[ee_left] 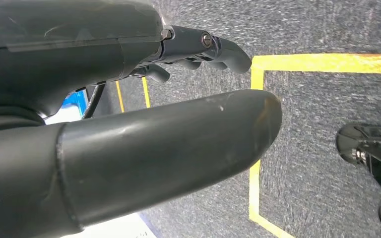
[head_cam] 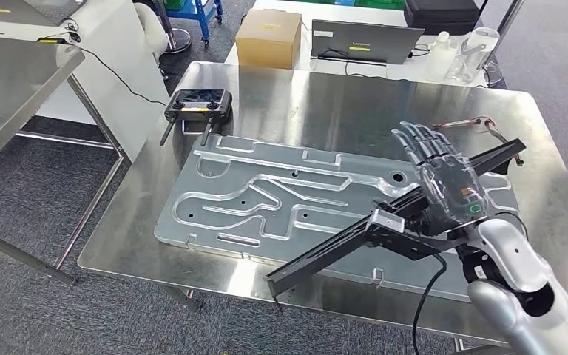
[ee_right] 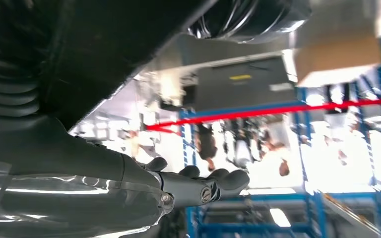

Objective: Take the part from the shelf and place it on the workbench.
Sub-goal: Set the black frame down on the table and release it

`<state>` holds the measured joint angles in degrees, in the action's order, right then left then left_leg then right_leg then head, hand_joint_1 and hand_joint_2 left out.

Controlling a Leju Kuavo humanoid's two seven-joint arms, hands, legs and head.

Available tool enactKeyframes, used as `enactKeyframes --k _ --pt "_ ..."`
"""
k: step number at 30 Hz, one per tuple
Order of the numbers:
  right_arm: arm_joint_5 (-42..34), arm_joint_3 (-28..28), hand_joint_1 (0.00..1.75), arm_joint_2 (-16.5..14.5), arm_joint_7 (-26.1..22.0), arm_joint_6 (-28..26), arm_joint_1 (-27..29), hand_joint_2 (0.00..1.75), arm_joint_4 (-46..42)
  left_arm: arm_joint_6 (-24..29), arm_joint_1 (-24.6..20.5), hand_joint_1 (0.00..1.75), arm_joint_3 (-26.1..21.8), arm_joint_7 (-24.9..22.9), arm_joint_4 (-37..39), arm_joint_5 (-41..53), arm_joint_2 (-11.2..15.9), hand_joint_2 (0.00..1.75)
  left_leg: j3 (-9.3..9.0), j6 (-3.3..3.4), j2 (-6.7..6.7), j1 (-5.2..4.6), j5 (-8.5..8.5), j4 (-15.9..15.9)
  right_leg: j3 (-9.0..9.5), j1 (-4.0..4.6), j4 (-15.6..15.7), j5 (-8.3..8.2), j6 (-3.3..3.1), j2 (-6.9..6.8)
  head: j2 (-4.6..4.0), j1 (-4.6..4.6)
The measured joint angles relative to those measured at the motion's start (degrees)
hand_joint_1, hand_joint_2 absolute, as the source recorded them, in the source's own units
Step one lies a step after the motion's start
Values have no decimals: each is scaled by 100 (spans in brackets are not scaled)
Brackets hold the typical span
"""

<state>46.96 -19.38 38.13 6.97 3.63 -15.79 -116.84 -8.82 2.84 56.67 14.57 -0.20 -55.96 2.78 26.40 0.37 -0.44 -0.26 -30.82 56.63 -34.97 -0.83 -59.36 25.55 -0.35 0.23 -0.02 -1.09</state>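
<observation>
The steel counter (head_cam: 318, 111) is smooth and shiny. A flat aluminium plate (head_cam: 266, 203) with milled winding grooves lies on it. A long black part (head_cam: 340, 248), a straight bar with a bracket, slants across the plate's near edge. The right robot hand (head_cam: 444, 177) rests over its far end with fingers stretched flat, holding the part. The left robot hand (ee_left: 129, 99) hangs over grey carpet with yellow tape (ee_left: 327, 63), fingers loose. A black controller (head_cam: 198, 105) lies further back.
</observation>
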Motion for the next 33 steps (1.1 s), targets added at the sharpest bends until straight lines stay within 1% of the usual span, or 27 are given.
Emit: enactKeyframes --k 3,5,7,9,11,13,16,18,20,22,24,27,29,31,33 --pt "-568 271 0 336 377 694 -235 0 50 26 23 0 -13 -37 0 -27 -25 0 2 0 2 0 0 0 0 -8 0 -1 2 4 0 0" --pt "-858 380 0 508 542 1162 -616 0 316 -14 23 0 -13 -34 0 8 -27 0 1 2 8 0 -1 0 0 -15 0 -4 6 13 0 0" --pt "-1035 407 0 585 588 1456 -1108 0 867 -92 6 0 -13 -13 0 84 -14 0 -1 4 11 -1 0 1 0 -16 0 -7 11 15 0 0" --pt "-1187 398 0 599 562 1555 -1568 0 1622 -173 -16 0 -13 18 0 162 17 0 0 9 3 -5 4 3 2 -16 1 -10 15 5 -1 0" --pt "-1274 377 0 599 498 1482 -1886 0 2396 -228 -27 0 -13 50 0 205 57 0 2 13 -11 -8 8 5 5 -15 2 -11 16 -11 0 0" --pt "-1257 353 0 596 449 1300 -2018 0 3037 -240 -28 0 -13 66 0 211 86 0 6 13 -24 -8 9 6 6 -13 3 -10 16 -23 0 0" --pt "-1108 296 0 572 468 1194 -2030 0 3623 -176 -30 0 -13 -5 0 187 97 0 11 13 -28 -8 9 4 1 -13 3 -8 15 -24 -1 0" --pt "-1088 210 0 539 505 1415 -2099 0 3880 -136 -41 0 -13 -86 0 161 98 0 12 14 -22 -8 7 2 -4 -13 3 -8 14 -16 0 0" --pt "-1223 85 0 503 473 1768 -2299 0 4178 -143 -56 0 -13 -127 0 144 106 0 13 15 -16 -8 7 1 -9 -13 3 -7 14 -9 1 0" --pt "-1473 -73 0 483 352 2094 -2608 0 4520 -181 -64 0 -13 -116 0 145 128 0 13 15 -11 -8 7 0 -11 -11 3 -8 14 -7 1 0" --pt "-1793 -239 0 481 171 2294 -2914 0 4822 -239 -61 0 -13 -67 0 153 155 0 12 14 -9 -7 8 1 -9 -8 3 -8 14 -8 1 0" --pt "-2179 -457 0 479 -17 2257 -3182 0 5095 -317 -55 0 -13 14 0 187 198 0 10 13 -10 -4 9 0 -3 -6 3 -8 14 -11 1 0" --pt "-2171 -567 0 401 6 1959 -3238 0 5192 -347 -54 0 -13 30 0 208 217 0 9 12 -9 5 10 -2 1 -3 2 -8 14 -9 0 0" --pt "-1891 -679 0 156 165 1467 -3232 0 5305 -367 -66 0 -13 19 0 242 231 0 3 12 4 18 9 -3 4 0 2 -9 14 9 0 0" --pt "-1640 -788 0 -155 304 1144 -3274 0 5466 -384 -99 0 -13 -3 0 279 247 0 -8 9 21 24 7 -2 6 4 2 -10 13 33 1 1"
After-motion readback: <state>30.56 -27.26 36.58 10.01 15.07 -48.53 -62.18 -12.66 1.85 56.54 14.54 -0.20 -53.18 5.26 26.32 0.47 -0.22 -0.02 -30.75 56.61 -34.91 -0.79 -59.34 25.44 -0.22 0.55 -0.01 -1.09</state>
